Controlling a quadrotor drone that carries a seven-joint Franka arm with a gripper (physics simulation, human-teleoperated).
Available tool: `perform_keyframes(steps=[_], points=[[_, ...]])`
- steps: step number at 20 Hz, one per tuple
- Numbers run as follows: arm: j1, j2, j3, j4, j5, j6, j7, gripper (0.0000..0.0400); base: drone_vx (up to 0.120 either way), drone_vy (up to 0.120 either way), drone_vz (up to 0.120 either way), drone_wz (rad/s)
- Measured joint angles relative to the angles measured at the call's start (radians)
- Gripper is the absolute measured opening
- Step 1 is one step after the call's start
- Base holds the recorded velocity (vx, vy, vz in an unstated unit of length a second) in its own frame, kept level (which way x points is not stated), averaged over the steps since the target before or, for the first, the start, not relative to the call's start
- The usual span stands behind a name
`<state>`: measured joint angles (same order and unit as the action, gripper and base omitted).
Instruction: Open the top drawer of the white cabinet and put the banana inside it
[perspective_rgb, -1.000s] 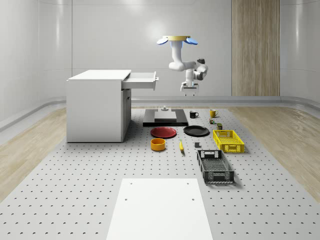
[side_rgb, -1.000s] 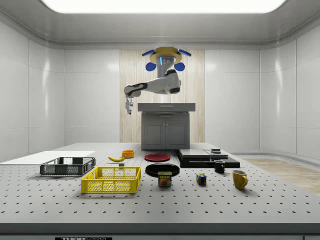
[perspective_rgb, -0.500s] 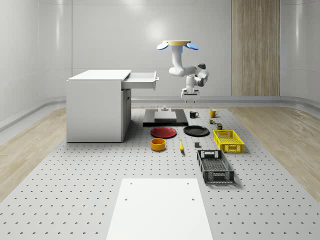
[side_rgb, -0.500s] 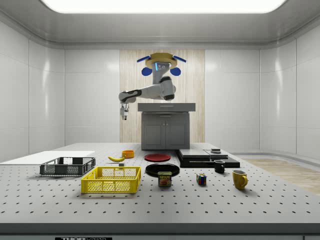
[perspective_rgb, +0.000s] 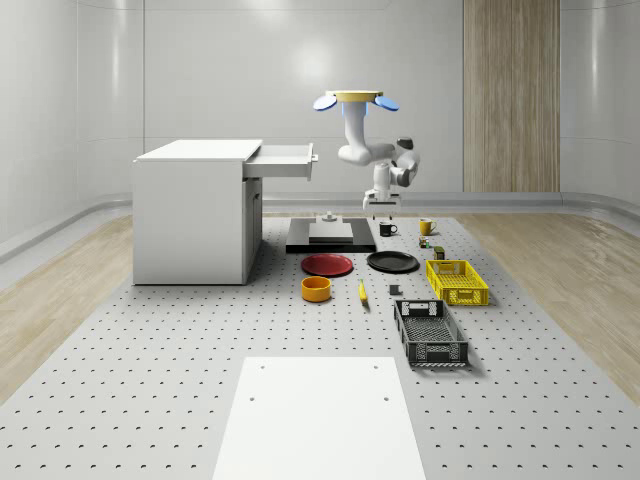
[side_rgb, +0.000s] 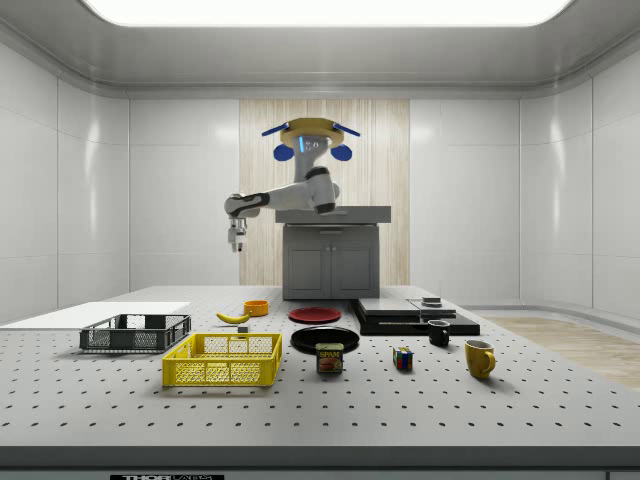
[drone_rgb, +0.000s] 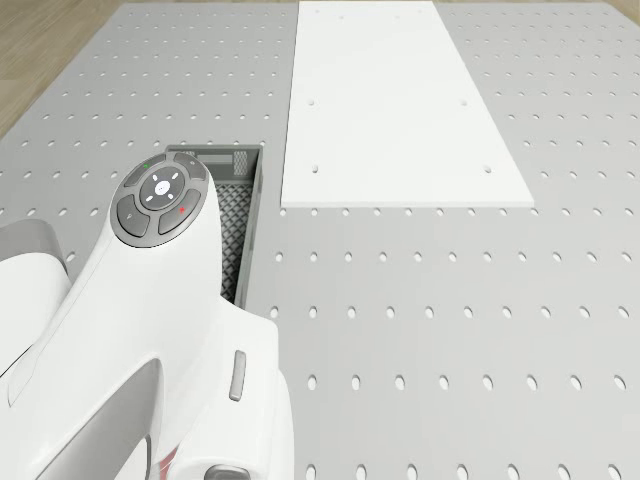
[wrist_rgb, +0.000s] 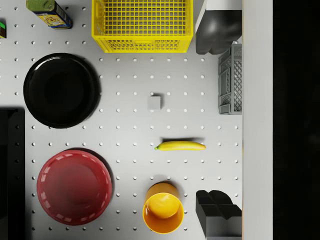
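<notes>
Pegboard table (perspective_rgb: 150, 380), drawer (perspective_rgb: 283, 160) already out. We hover high over table middle, gripper (wrist_rgb: 219, 125) fingers spread, empty. Banana (wrist_rgb: 180, 145) well below, lying crosswise between orange bowl (wrist_rgb: 162, 212) and grey cube (wrist_rgb: 154, 102).

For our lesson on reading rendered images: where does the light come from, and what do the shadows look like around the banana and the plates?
Side view: a bright ceiling panel lights the room from above. Wrist view: the banana casts a thin shadow close along one side; the black plate and red plate show narrow dark rims of shadow. Whole-scene view: soft glare on the back wall.
</notes>
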<state>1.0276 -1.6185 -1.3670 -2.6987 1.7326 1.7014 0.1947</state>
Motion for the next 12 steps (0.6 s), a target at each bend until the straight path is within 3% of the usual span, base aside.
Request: perform_keyframes(steps=[4,8,12], points=[[0.0,0.0,0.0,0.0,0.0,0.0,0.0,0.04,0.12,0.0,-0.12,0.0],[0.0,0.001,0.0,0.0,0.0,-0.001,0.0,0.04,0.0,0.0,-0.12,0.0],[0.0,0.001,0.0,0.0,0.0,-0.001,0.0,0.04,0.0,-0.07,-0.12,0.0]])
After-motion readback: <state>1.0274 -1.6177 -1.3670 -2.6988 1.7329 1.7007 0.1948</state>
